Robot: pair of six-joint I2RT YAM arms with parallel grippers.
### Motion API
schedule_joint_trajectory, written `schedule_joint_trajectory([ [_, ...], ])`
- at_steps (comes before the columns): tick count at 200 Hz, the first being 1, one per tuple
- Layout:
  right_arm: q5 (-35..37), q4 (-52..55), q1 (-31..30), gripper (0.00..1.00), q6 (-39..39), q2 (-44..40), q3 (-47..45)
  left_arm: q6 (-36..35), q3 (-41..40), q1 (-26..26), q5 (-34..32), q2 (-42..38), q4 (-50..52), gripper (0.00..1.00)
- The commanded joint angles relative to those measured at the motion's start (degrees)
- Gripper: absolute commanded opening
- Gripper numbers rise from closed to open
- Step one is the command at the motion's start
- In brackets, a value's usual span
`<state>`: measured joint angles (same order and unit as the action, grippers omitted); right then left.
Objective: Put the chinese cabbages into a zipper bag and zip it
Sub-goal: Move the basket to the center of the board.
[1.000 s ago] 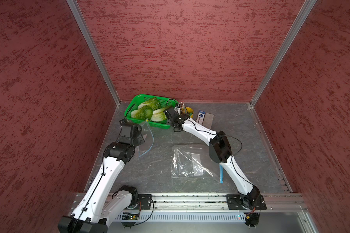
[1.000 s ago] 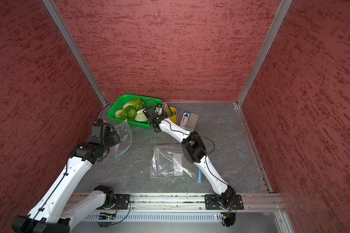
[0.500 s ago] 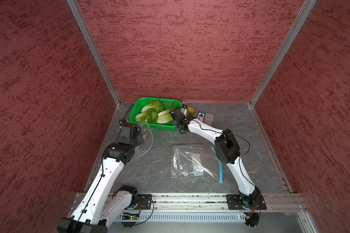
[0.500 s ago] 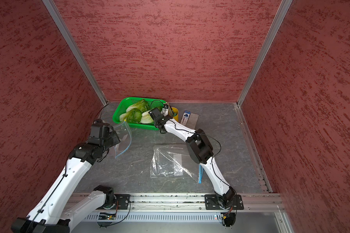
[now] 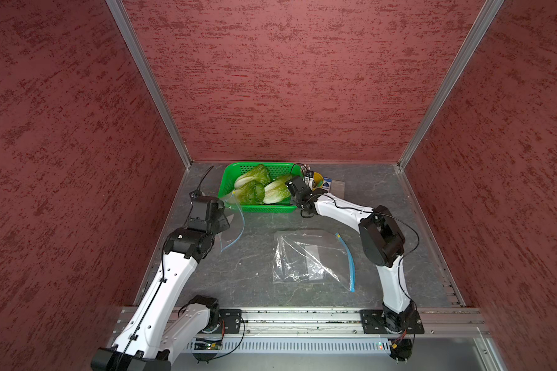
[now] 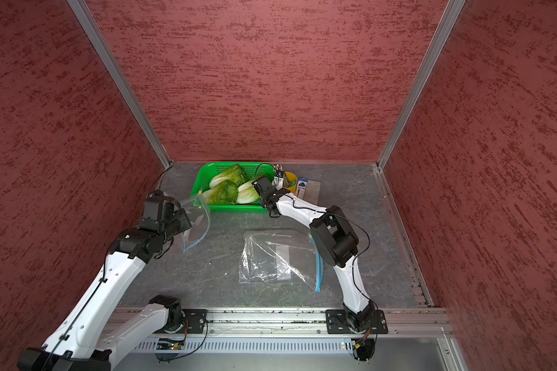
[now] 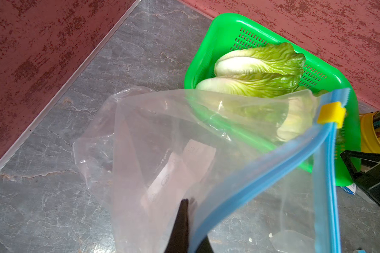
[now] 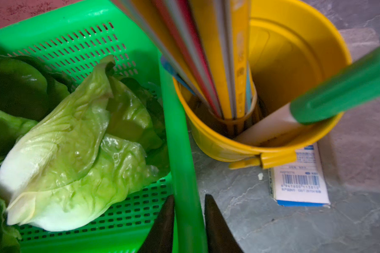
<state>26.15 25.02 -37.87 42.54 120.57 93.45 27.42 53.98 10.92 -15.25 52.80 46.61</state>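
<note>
Green plastic sits between the fingers of my right tool (image 8: pixel 189 203). It is narrowed onto the side wall of the basket (image 5: pixel 261 208), one finger inside and one outside, so it holds the basket and no cabbage. All three cabbages (image 5: pixel 250 192) lie in that basket, at the back of the tabletop (image 5: pixel 254 266). My left tool (image 5: pixel 221 210) is closed on a clear zipper bag (image 7: pixel 184 142), lifted with its blue-edged mouth gaping toward the basket. Its yellow slider (image 7: pixel 330 114) sits at one end of the zip. A second bag (image 5: pixel 306 257) lies flat in the middle of the tabletop.

What matters next, I judge, is the closest cabbage (image 8: pixel 75 142). It lies just inside the wall I am pinching, leafy end toward my right tool and white stalk toward the held bag. The right arm is nearer, so it should let go, cross the wall and close across that long axis. A yellow cup (image 8: pixel 217 151) crowds the wall's outer side.
</note>
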Motion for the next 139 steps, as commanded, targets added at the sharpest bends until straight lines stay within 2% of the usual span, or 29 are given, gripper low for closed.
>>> schedule_joint_trajectory([
  [1,2.17,-0.09,1.77,0.26,-0.51,-2.92,-3.48,0.43,-0.67,-0.35,0.65,-0.69,-0.01,0.0],
  [100,3.14,-2.51,6.3,0.27,-1.15,-11.33,-16.47,-0.34,-1.41,0.58,5.37,-1.02,-1.69,0.0],
  [139,0.9,-3.57,6.41,0.33,-1.98,-13.41,-16.85,-0.61,-1.51,0.86,6.23,-1.15,-2.4,0.0],
])
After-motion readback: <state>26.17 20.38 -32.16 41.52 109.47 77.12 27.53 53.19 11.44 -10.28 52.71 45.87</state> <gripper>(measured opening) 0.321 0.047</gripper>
